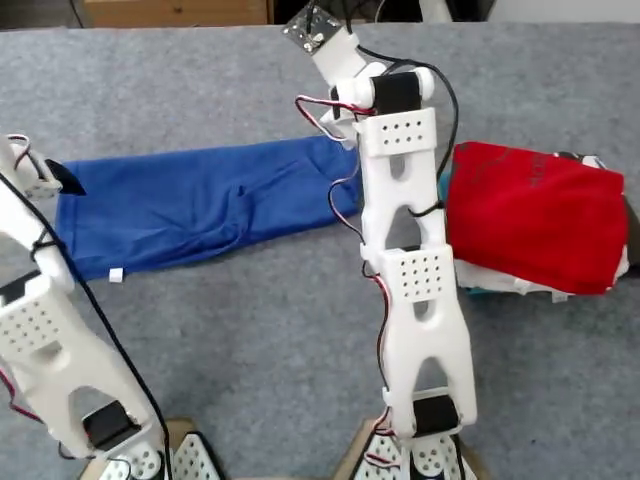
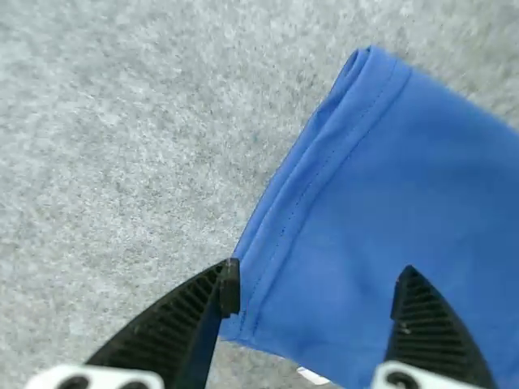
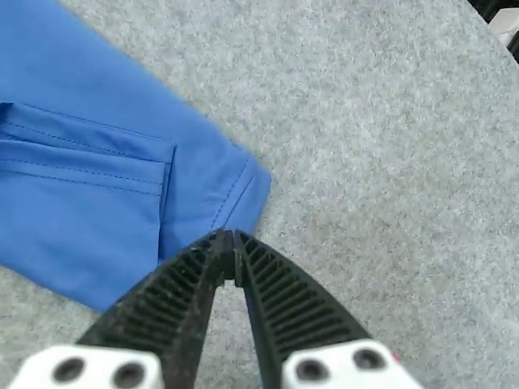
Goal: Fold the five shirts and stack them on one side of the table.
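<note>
Cloth on the left end is where the left hand hangs: its black ribbed fingers are spread wide and straddle the hemmed short edge of the blue shirt, one just at the stitched border and the other over the fabric. Nothing is pinched, and whether the tips touch the cloth cannot be told.

The blue shirt lies on the grey table as a long narrow band. Its long axis runs across the table from left to right, the right end lying a little farther from the arm bases than the left. It looks to be narrowed lengthwise but not yet folded end over end.

At the band's right end, the right hand is pressed together with nothing between its fingers. Its tips show against the shirt's hemmed right end, at the cloth's edge and well above it.

Farther right, well apart from the band, a folded red shirt tops a stack, with lighter folded cloth showing beneath its near edge.

The coming fold probably turns on the band's length. Each hand is nearest its own short end, the left placed to close on its edge, while the right would have to spread and come down onto the corner. The stack lies beyond the right end.
</note>
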